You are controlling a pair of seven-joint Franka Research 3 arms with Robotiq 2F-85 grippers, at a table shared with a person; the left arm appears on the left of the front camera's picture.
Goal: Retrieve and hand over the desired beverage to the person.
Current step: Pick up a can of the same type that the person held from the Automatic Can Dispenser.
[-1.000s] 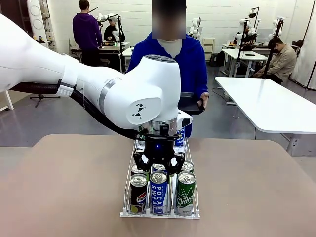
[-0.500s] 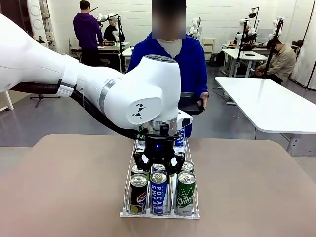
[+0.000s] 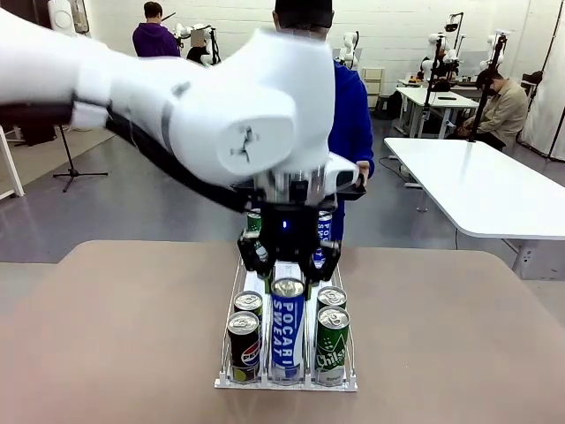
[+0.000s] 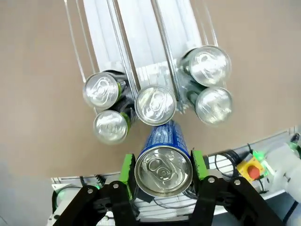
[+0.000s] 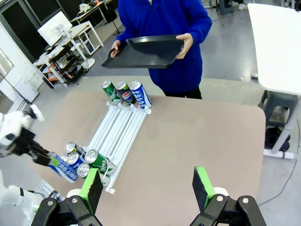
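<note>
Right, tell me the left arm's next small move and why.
Probably carry the blue can across to the tray: the left gripper grips it, lifted clear of the rack, and the person holds the tray out at the far side.

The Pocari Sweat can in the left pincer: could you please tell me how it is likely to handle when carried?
Its tab looks unopened, so the Pocari Sweat can is probably full and fairly heavy. The smooth wall may slip between the left pincer's green pads gripping near its top. Laid down, it would likely roll.
</note>
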